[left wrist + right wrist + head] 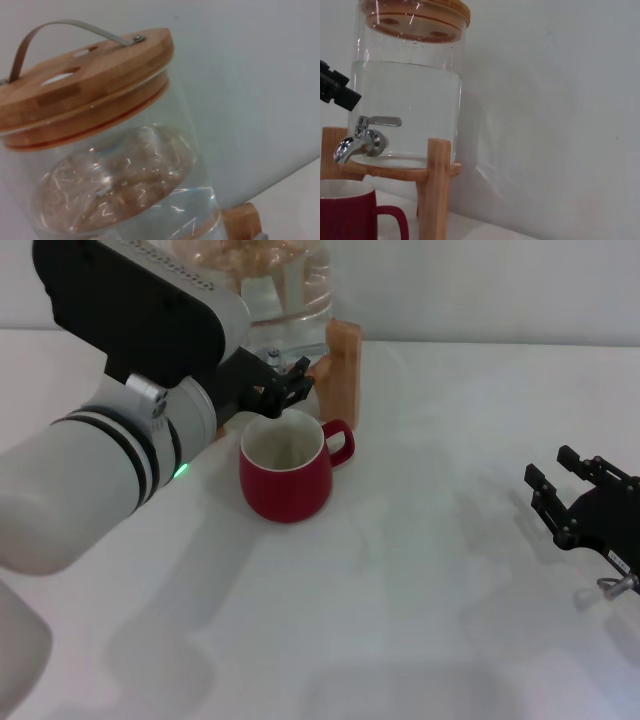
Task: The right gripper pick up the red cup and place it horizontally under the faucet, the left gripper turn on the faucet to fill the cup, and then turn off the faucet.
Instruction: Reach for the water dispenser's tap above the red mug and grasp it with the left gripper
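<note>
Nearest, right gripper (572,490): low over the white table (420,570) at the robot's right, well apart from everything else; its black prongs are spread with a clear gap and grasp nothing.
Left arm: its white-silver barrel, with black rings and a green light, reaches from the near left toward the jug, and the big black housing hides much of what lies behind it.
Left gripper (287,383): just above and behind the cup's rim, close in front of the stand; whether its prongs are parted or closed I cannot tell.
Red cup (287,472): stands upright on the table just below the left gripper, cream inside showing, loop handle turned toward the right gripper's side; nothing grips it.
Faucet (361,139): seen in the right wrist view, chrome spout pointing down above the cup's rim, lever lying level; a black claw tip of the left gripper hovers above it, apart from the lever.
Wooden stand (343,370): just beyond the cup, carrying the jug.
Water jug (407,117): clear, mostly full, capped by a wooden lid (85,80) with a metal strap handle.
</note>
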